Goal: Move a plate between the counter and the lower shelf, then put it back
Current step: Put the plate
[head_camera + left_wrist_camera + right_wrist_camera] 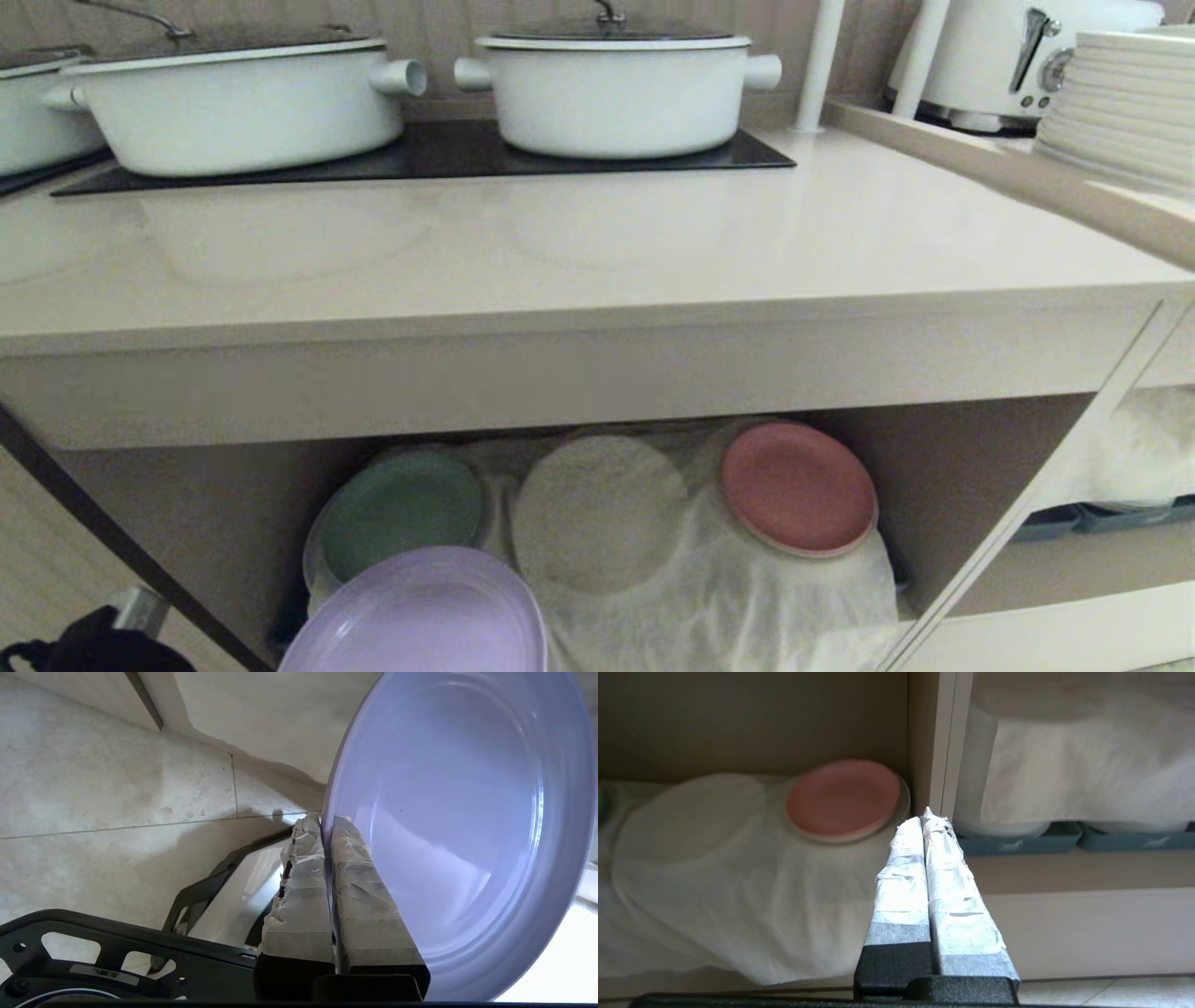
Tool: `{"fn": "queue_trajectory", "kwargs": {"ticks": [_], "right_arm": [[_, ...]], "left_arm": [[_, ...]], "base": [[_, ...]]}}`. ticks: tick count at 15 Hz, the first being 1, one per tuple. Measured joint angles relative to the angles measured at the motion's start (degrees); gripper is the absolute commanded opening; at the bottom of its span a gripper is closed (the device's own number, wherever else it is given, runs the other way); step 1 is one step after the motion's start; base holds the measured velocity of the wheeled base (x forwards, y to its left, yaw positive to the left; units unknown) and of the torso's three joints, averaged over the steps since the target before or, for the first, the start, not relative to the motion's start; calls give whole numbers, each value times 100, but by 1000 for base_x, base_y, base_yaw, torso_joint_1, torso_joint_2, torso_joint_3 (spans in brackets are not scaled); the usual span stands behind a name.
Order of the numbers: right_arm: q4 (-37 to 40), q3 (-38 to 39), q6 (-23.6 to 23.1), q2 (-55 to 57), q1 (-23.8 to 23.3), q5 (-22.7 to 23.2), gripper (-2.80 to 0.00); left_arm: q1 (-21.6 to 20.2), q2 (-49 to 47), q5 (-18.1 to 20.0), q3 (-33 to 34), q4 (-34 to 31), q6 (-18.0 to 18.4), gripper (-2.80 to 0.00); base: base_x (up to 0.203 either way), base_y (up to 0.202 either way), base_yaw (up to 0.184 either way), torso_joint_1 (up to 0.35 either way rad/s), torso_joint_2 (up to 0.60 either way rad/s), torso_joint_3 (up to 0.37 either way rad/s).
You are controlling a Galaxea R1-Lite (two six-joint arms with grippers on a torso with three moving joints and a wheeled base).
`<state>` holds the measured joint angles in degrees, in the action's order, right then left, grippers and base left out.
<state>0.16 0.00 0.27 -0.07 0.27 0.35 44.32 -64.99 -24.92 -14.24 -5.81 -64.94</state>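
The lavender plate (425,611) hangs in front of the lower shelf (943,485), low at the left of the head view, off the white cloth. In the left wrist view my left gripper (326,822) is shut on the rim of the plate (462,821), one finger on each face. The counter (579,252) stretches above the recess. My right gripper (926,817) is shut with nothing in it, held out in front of the shelf near its right wall; it is outside the head view.
On the cloth (747,597) lie a green plate (401,509), a cloth-covered round shape (597,513) and a pink-red plate (798,485). Two white pots (616,89) stand on the black hob (439,154). Stacked white plates (1120,103) stand in a pile at the right.
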Motion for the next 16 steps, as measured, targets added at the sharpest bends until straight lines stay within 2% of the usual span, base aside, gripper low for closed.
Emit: {"fn": "queue_trajectory", "kwargs": {"ticks": [9, 16], "right_arm": [[5, 0, -2, 0, -2, 0, -280], [0, 0, 0, 0, 0, -3, -280]], "left_arm": [[287, 20, 4, -9, -174, 0, -280], [317, 41, 1, -11, -172, -9, -280]], "base": [[0, 0, 0, 205, -482, -282], [0, 0, 0, 240, -526, -287]]}}
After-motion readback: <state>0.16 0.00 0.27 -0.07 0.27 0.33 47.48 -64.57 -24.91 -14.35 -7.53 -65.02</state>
